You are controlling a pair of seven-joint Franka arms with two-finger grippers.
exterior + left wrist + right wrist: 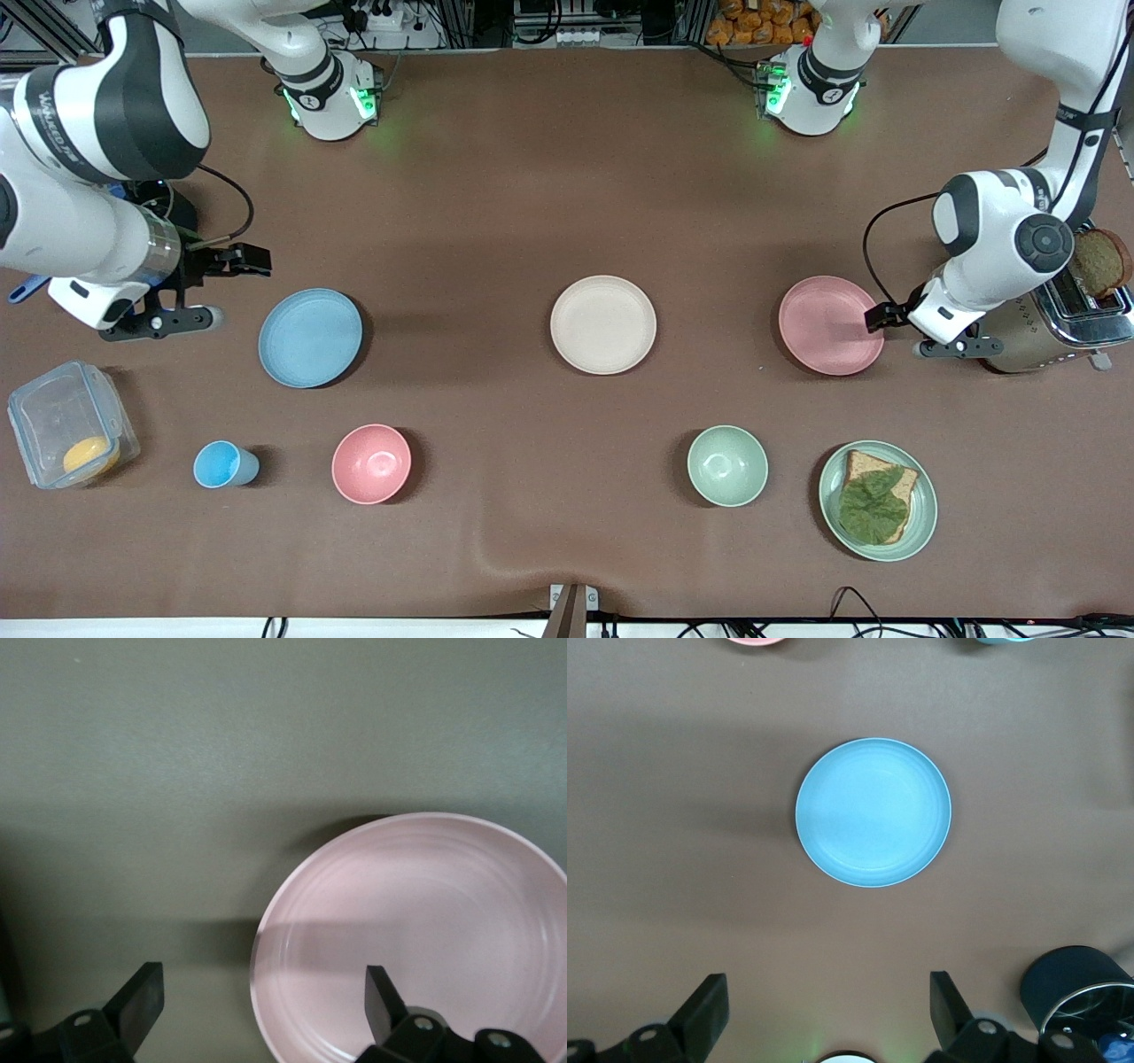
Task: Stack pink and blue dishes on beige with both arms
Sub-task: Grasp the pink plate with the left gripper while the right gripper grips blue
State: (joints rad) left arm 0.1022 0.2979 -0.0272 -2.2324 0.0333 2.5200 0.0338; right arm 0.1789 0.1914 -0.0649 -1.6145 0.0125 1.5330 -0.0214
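Observation:
The light blue plate (310, 337) lies toward the right arm's end of the table, the beige plate (602, 323) in the middle, and the pink plate (828, 325) toward the left arm's end. My left gripper (883, 316) is low at the pink plate's edge and open. In the left wrist view the gripper (261, 979) straddles the rim of the pink plate (425, 930), one finger over the plate and one over the table. My right gripper (237, 260) hangs open and empty over bare table beside the blue plate. The right wrist view shows the gripper (828, 988) short of the blue plate (873, 811).
Nearer the front camera stand a blue cup (221, 464), a pink bowl (371, 463), a green bowl (727, 465) and a green plate (924, 523) with bread and a leaf. A toaster (1063, 328) stands beside the left gripper. A clear container (66, 430) sits at the right arm's end.

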